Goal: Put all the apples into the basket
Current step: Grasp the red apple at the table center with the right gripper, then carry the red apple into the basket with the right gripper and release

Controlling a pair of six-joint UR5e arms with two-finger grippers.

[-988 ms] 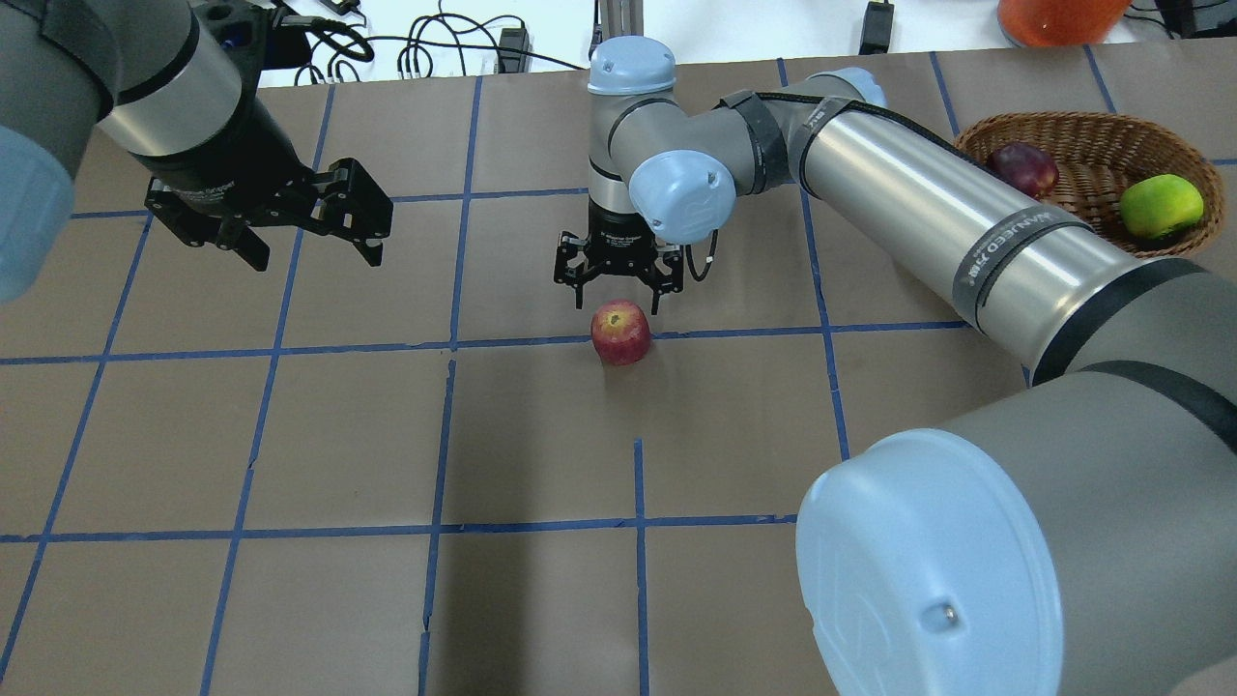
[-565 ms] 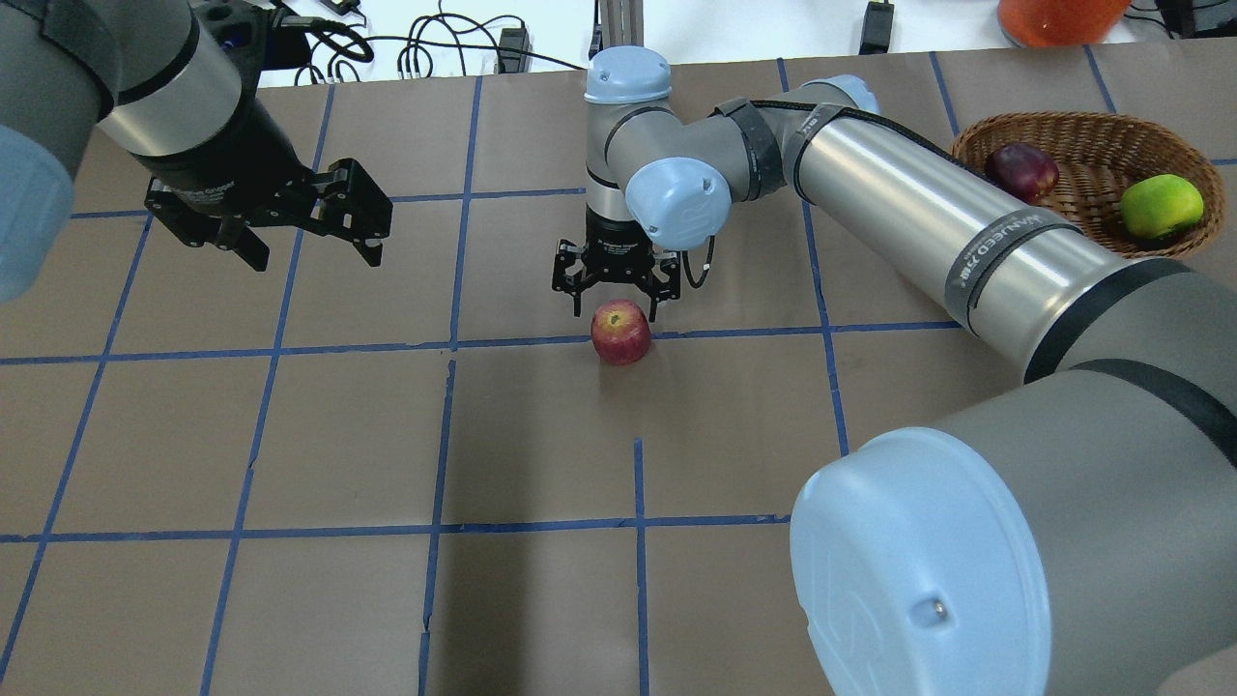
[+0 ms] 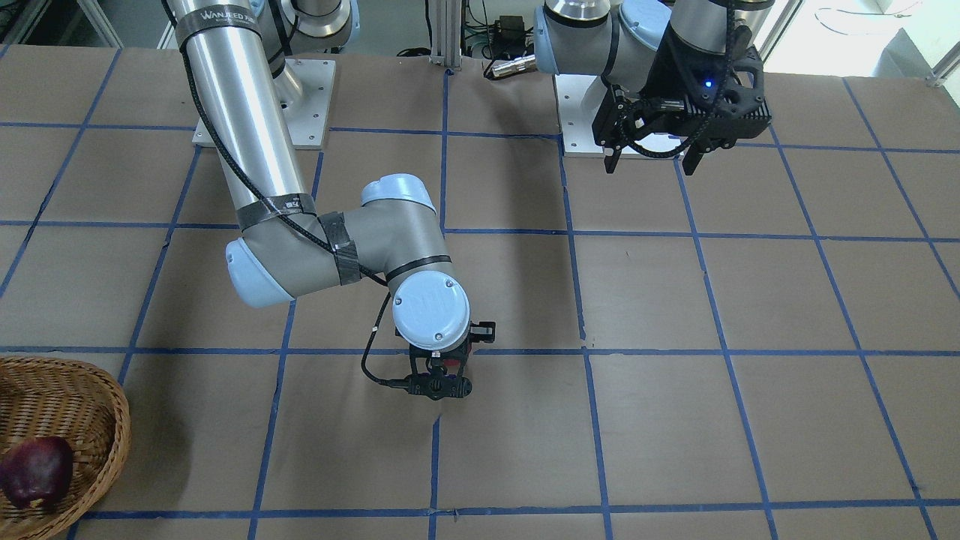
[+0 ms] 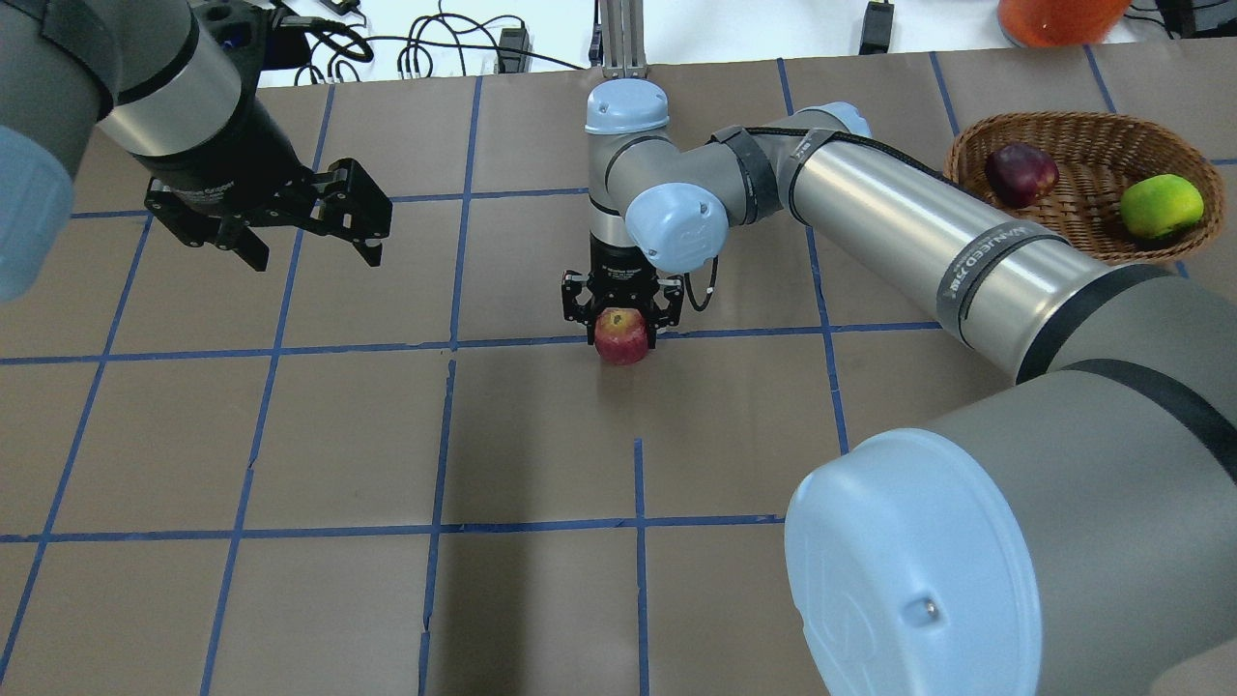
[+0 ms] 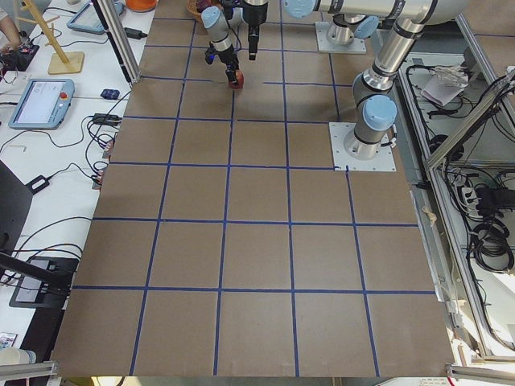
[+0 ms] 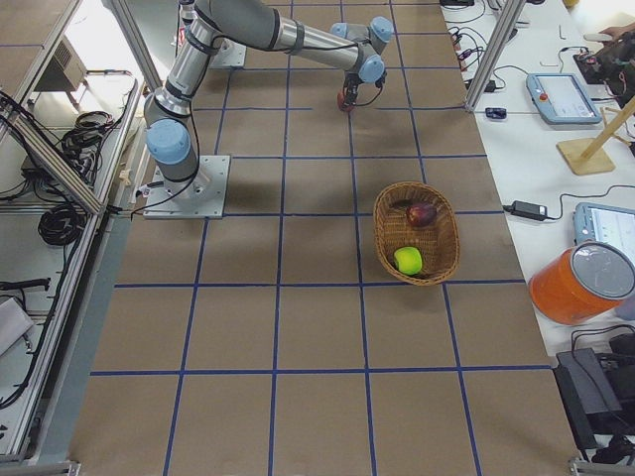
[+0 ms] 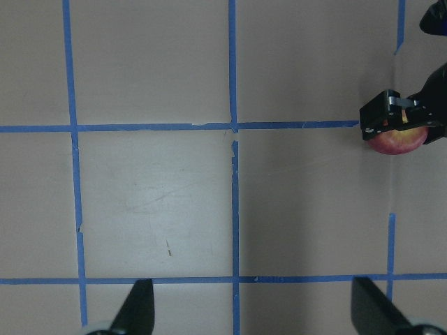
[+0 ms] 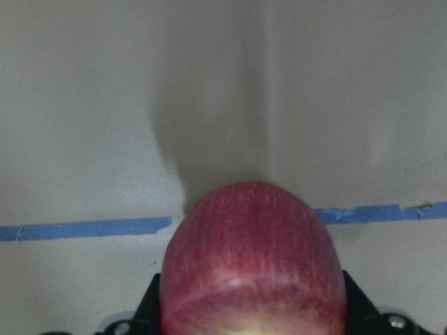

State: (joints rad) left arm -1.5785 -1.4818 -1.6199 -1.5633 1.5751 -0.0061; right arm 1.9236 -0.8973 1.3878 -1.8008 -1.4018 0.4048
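The lighter red apple [image 4: 620, 336] rests on the table at the middle, on a blue tape line. My right gripper [image 4: 623, 331] is down around it, its fingers against both sides of the apple, which fills the bottom of the right wrist view [image 8: 251, 258]. The dark purplish-red apple [image 4: 1021, 174] and the green apple [image 4: 1161, 205] lie in the wicker basket [image 4: 1063, 121] at the far right. My left gripper [image 4: 317, 259] hangs open and empty above the left side of the table, well away from the red apple [image 7: 397, 142].
The table is brown paper with a blue tape grid. An orange container [image 4: 1058, 19] and cables lie beyond the far edge. My right arm's long link [image 4: 918, 232] stretches between the basket and the red apple.
My right gripper has dropped from just above the red apple down around it, and its fingers have closed in on it. The left arm has not moved.
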